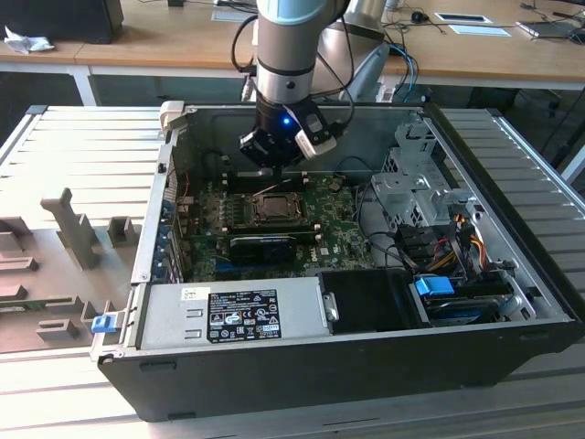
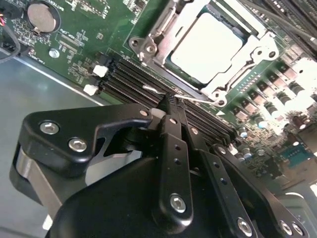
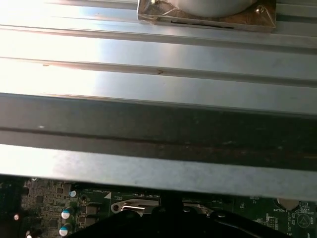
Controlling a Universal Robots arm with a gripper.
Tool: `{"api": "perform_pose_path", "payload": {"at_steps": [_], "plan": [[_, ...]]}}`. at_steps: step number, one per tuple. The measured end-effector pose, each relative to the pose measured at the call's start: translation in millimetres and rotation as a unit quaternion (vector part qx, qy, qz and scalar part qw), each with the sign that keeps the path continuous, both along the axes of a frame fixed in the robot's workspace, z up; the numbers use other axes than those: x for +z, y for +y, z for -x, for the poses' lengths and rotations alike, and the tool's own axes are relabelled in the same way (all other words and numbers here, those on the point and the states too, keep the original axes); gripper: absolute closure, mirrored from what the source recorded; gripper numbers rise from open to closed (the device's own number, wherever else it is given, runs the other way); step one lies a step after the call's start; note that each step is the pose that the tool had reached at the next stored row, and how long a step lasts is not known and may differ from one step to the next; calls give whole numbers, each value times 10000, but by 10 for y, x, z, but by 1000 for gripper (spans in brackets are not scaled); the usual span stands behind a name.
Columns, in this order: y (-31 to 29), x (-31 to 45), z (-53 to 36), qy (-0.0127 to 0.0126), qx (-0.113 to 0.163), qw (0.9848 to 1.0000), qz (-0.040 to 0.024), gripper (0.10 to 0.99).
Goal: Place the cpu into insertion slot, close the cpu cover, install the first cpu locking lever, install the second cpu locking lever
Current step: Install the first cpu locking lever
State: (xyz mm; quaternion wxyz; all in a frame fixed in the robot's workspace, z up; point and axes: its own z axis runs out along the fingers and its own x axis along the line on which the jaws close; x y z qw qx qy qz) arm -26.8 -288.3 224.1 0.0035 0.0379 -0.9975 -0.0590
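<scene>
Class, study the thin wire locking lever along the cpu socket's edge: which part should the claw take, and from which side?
Likely the straight wire span of the locking lever, from the side of the memory slots and above, claw fingers straddling the wire. It is thin and lies along the cpu cover, so only that outer side looks open.

The gripper hangs inside the case, over the board. The lever lies at its tip. Just beyond the tip sits the slot, with the cpu in it under the cover. The case stands on the counter.
</scene>
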Motion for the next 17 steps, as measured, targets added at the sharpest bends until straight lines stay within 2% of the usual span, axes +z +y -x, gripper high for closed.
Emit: {"api": "perform_pose_path", "payload": {"at_steps": [7,12,17], "plan": [[7,-60,-86,4,9,10000,0,980],[-4,-88,-95,4,48,10000,0,980],[-5,-159,-123,4,49,10000,1,980]]}}
